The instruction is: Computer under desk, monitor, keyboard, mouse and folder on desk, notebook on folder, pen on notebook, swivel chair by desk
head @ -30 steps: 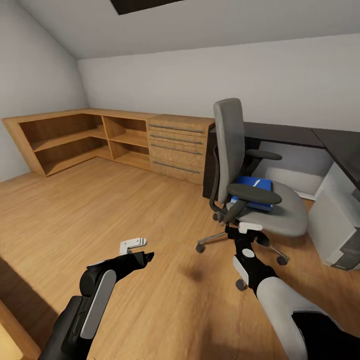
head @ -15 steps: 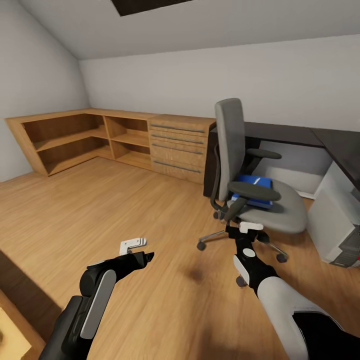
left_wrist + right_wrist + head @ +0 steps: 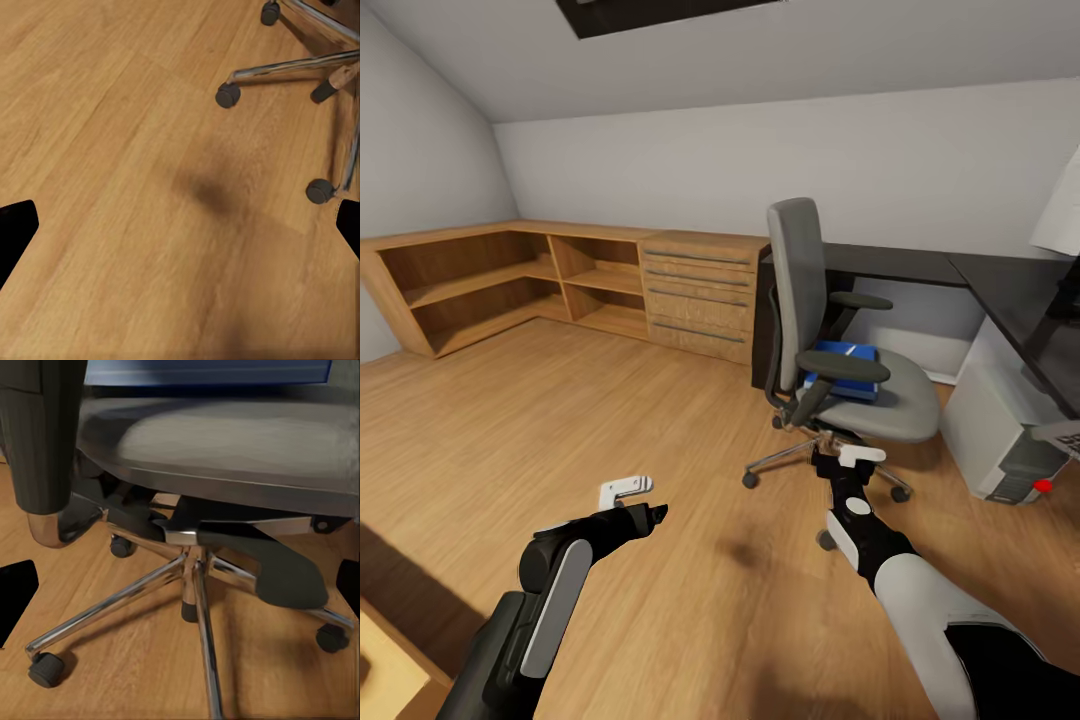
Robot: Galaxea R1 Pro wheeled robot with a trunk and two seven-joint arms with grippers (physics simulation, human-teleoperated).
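Blue folder [image 3: 844,367] on swivel chair [image 3: 830,350], beyond right tool [image 3: 847,458]; both tools spread

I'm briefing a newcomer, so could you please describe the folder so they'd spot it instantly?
Find the grey swivel chair standing before the black desk. On its seat, behind the near armrest, lies the folder: flat, rectangular and bright blue, the only blue thing here.

The swivel chair [image 3: 830,370] stands on the wood floor [image 3: 560,420], the folder [image 3: 847,368] on its seat
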